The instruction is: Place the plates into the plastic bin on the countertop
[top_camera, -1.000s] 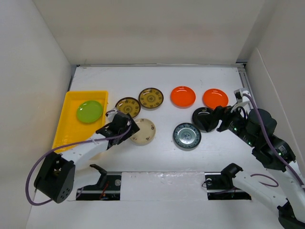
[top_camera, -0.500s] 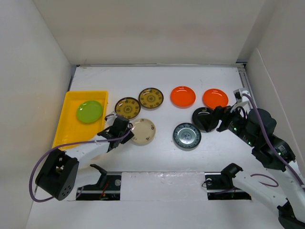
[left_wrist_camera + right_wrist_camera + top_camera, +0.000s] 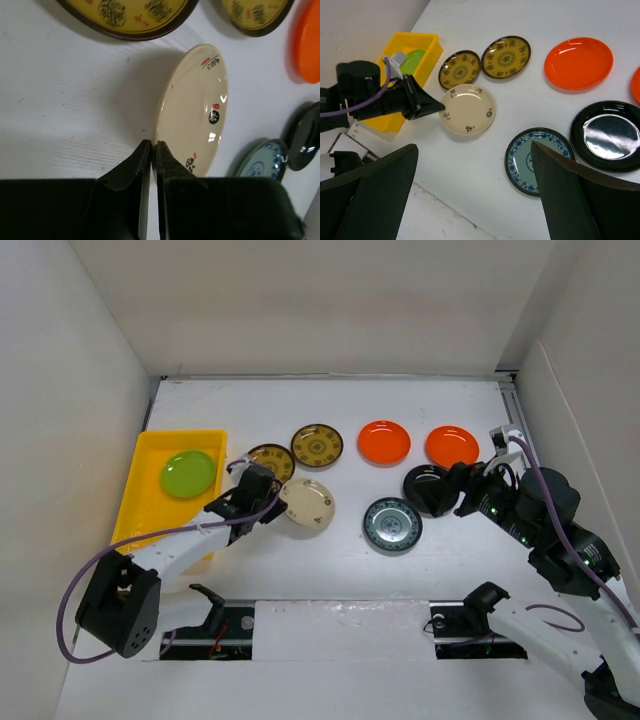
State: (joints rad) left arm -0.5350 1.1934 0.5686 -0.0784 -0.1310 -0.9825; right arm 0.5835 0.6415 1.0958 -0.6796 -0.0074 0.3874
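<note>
Eight plates in view, seven out on the white countertop (image 3: 300,405), one already in the bin.

- Yellow bin (image 3: 185,434): far left of the countertop, against the left white wall (image 3: 70,390). The lime green plate (image 3: 188,473) lies flat in its far half.
- Left gripper (image 3: 153,145): reaching in just right of the bin, fingers pressed together on the near-left rim of the cream floral plate (image 3: 192,110). The wrist view shows this plate tipped, its gripped edge raised with a shadow beneath. Whether its far edge touches the surface, cannot tell.
- Left brown-gold plate (image 3: 268,457): flat, just far of the left gripper, partly covered by it from above.
- Right brown-gold plate (image 3: 317,445): flat, just beside the first, slightly farther back.
- Left orange plate (image 3: 384,441) and right orange plate (image 3: 452,446): flat, side by side along the far-right row, apart from each other.
- Black plate (image 3: 428,488): flat, near of the orange pair.
- Grey-teal plate (image 3: 392,524): flat, nearest of all, between the cream plate and the black one.
- Right gripper (image 3: 473,146): fingers spread wide, nothing between them, hovering at the right edge of the black plate. Contact with it, cannot tell.
</note>
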